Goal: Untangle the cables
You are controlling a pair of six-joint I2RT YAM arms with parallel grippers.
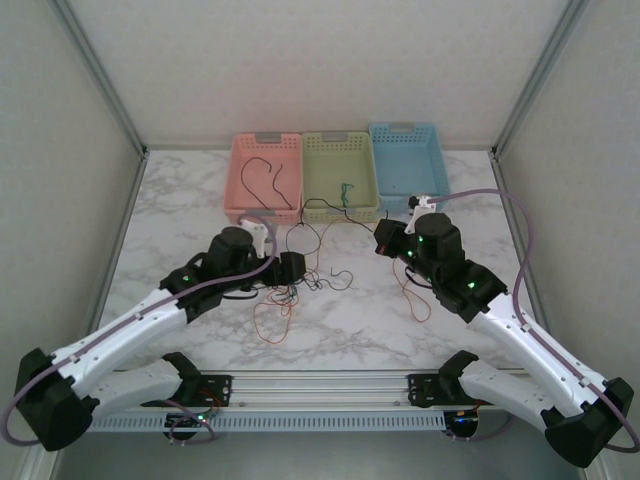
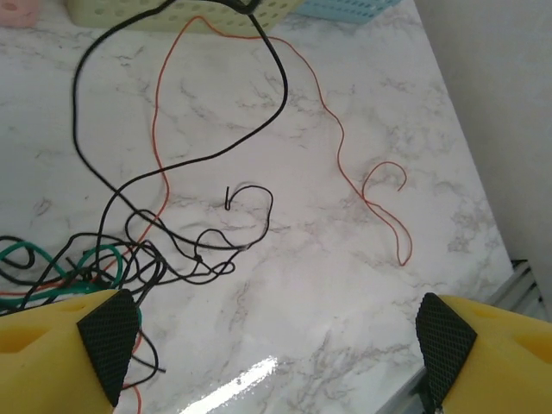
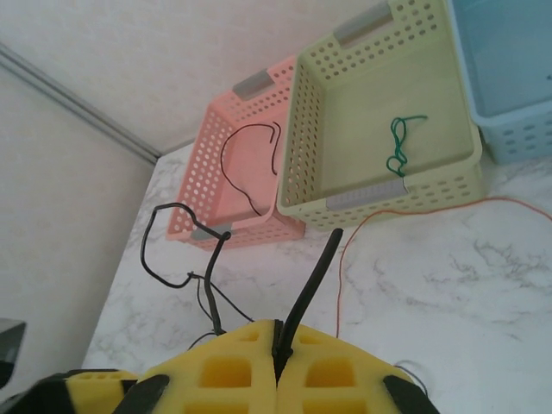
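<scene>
– Starting with the left pincer (image 2: 276, 345): where does the tangle of cables (image 2: 129, 259) lie from it?

– Off to one side. From the left wrist, the jaws stand wide apart with nothing between them, and the knot of black, green and orange strands sits on the desk (image 2: 345, 285) just ahead of the left-hand pad (image 2: 108, 332). The gap itself looks down on bare marble.

– So the left arm is the nearer one?

– By my reckoning, yes. From above, the left pincer (image 1: 292, 268) hangs right over the tangle (image 1: 290, 290). The right pincer (image 1: 383, 238) stands well apart, near the green basket (image 1: 340, 212).

– And the right one's jaws?

– Closed, pinching a black cable (image 3: 310, 276) that rises out from between the pads towards the baskets.

– Which way do the strands run?

– The orange cable (image 2: 341, 155) leads away from the knot, out to the green basket, then arches over and comes back on the right, ending in a curl. The black loops cross it.

– Anything unclear?

– The knot runs off the left wrist picture's edge, and part hides behind the pad. Whether the clamped black cable joins the tangle, I cannot tell.
</scene>
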